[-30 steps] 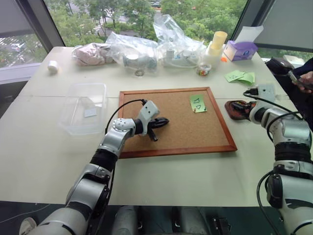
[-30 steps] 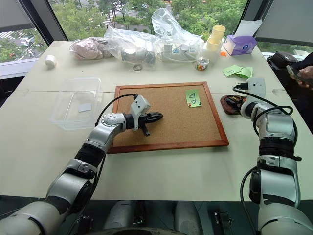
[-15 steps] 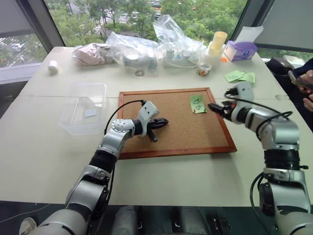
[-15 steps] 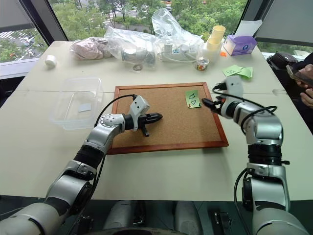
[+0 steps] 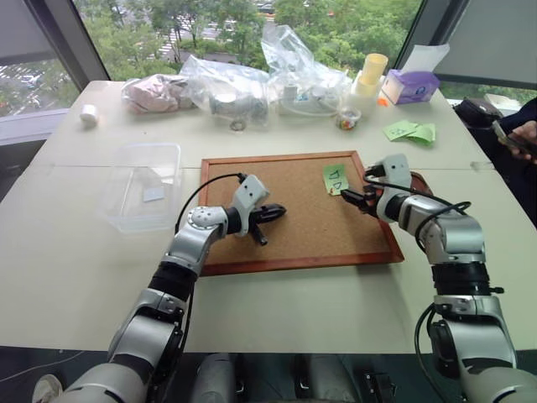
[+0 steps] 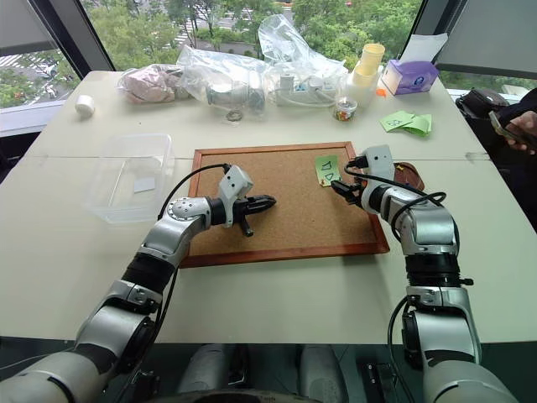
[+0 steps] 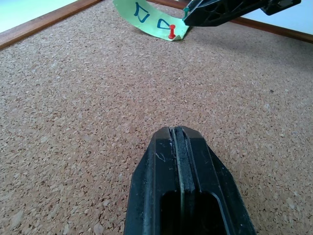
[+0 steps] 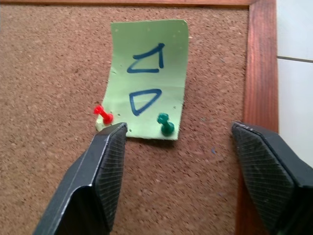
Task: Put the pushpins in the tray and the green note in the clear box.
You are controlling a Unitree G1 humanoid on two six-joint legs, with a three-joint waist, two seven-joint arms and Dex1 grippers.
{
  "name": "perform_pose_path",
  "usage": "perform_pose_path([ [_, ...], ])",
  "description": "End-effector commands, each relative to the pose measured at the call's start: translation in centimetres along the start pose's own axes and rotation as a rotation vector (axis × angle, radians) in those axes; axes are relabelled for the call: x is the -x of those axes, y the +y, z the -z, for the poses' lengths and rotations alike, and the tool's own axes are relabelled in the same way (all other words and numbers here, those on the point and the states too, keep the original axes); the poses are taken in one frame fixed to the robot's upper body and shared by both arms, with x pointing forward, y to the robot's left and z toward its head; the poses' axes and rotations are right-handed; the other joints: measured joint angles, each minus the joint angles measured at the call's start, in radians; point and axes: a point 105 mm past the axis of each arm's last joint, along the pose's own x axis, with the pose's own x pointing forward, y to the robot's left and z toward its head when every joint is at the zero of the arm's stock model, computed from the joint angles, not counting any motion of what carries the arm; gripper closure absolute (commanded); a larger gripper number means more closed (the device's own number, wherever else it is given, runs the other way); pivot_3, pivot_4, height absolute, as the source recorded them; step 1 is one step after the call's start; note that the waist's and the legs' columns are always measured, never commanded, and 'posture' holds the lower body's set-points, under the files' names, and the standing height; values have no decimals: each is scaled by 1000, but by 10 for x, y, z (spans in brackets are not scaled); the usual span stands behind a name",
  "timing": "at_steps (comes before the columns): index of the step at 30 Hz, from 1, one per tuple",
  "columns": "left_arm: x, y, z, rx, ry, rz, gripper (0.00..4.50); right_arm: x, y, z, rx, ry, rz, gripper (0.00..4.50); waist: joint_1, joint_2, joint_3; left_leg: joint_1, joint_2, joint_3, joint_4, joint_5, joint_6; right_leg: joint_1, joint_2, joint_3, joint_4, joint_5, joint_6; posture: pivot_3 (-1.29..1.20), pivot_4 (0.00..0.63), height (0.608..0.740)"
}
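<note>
The green note (image 8: 149,78) with blue marks lies on the cork board's far right part, held by two pushpins at its near edge: a red one (image 8: 103,114) and a green one (image 8: 165,124). My right gripper (image 8: 178,128) hovers open at that edge, with the green pin between its spread fingers (image 8: 105,161). My left gripper (image 5: 273,212) rests shut over the board's middle with nothing in it. The reddish-brown tray (image 6: 411,174) sits just right of the board, partly hidden behind my right hand. On the table to the board's left stands the clear box (image 5: 143,185).
The wood-framed cork board (image 5: 285,264) fills the table's centre. Clear plastic bags (image 5: 231,88), stacked cups (image 5: 373,71), a purple tissue box (image 5: 411,86) and pale green slips (image 5: 413,131) line the far side. A person's hand (image 5: 524,138) holds a phone at the right.
My right gripper has swung left from over the tray to the note's near edge on the cork board, staying open. The left arm has kept still.
</note>
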Motion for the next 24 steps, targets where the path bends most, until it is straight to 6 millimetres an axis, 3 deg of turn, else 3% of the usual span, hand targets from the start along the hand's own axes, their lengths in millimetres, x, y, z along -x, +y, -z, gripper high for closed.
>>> perform_pose_path([
  [1,4,-1,15,33,47,-5,4500,-1,4,-14,40,-51,-7,1306,0,0,0,0,0,0,0,0,0,0,0,0,0,0,0,0,150,740],
  [4,5,-1,15,34,46,-7,4500,-3,5,-13,55,-44,-5,2271,0,0,0,0,0,0,0,0,0,0,0,0,0,0,0,0,150,740],
  [6,5,-1,16,35,46,-8,4500,-3,5,-11,60,-44,-9,2271,0,0,0,0,0,0,0,0,0,0,0,0,0,0,0,0,150,740],
  [9,7,0,17,37,47,-14,4500,-3,5,-10,53,-42,-6,2971,0,0,0,0,0,0,0,0,0,0,0,0,0,0,0,0,150,740],
  [10,7,0,17,38,47,-16,4500,-2,6,-10,52,-41,-9,3450,0,0,0,0,0,0,0,0,0,0,0,0,0,0,0,0,150,740],
  [24,6,-1,18,44,55,-12,4500,7,2,-19,52,-56,7,3450,0,0,0,0,0,0,0,0,0,0,0,0,0,0,0,0,150,740],
])
